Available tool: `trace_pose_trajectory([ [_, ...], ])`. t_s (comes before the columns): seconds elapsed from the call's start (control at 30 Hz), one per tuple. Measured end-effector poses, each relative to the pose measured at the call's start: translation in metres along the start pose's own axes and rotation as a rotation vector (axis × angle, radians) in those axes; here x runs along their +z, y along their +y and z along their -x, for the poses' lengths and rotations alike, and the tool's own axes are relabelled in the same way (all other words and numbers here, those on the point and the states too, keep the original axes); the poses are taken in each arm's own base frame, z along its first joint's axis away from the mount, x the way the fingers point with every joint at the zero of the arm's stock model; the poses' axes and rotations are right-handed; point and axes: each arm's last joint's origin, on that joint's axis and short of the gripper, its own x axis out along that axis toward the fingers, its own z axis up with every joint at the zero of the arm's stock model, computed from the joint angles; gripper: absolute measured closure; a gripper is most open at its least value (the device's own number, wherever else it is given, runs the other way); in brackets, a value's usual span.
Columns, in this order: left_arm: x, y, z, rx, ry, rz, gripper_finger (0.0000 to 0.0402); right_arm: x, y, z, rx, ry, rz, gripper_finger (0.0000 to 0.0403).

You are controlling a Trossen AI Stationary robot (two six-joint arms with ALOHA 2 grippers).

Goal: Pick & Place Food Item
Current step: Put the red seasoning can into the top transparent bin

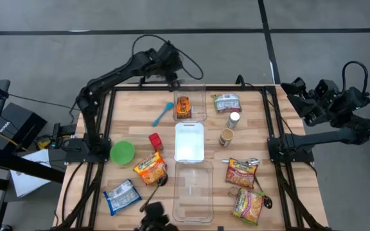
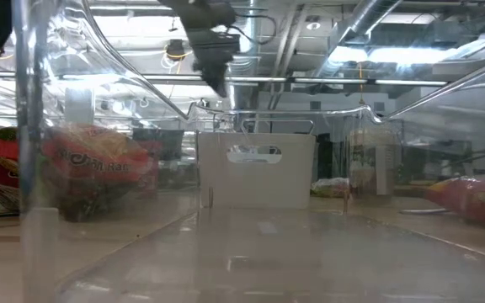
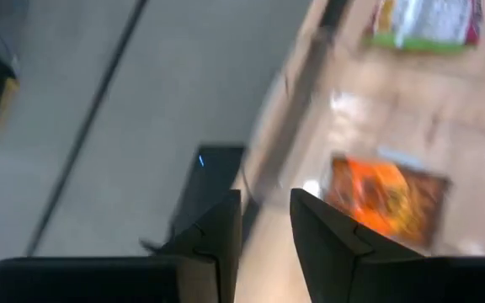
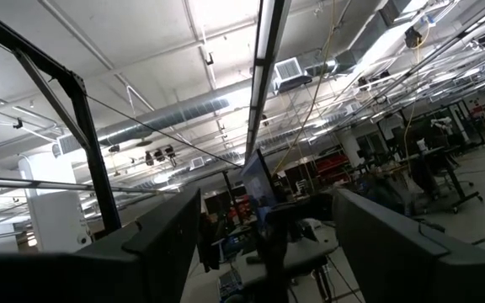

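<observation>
An orange food packet lies flat on the floor of a clear bin at the table's far middle; the left wrist view shows the packet too. My left gripper hangs in the air over the table's far edge, just beyond and left of that bin. Its fingers stand a little apart, open, with nothing between them. My right gripper waits off the table's right side, raised and pointing up at the ceiling, open and holding nothing.
A white bin and a second clear bin stand in the middle. Around them lie a green packet, blue spatula, red can, green bowl, two jars and several noodle packets.
</observation>
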Motion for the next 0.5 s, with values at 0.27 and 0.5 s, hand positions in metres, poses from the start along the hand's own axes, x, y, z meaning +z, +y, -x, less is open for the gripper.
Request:
trace_pose_trajectory([
  [0.27, -0.062, -0.011, 0.052, -0.108, 0.025, 0.075, 0.0302, 0.0, 0.0, 0.0, 0.0, -0.001, 0.0, 0.014],
  [0.5, -0.119, -0.028, 0.097, -0.208, -0.086, 0.231, 0.0302, 0.0, 0.0, 0.0, 0.001, -0.002, -0.005, 0.014],
])
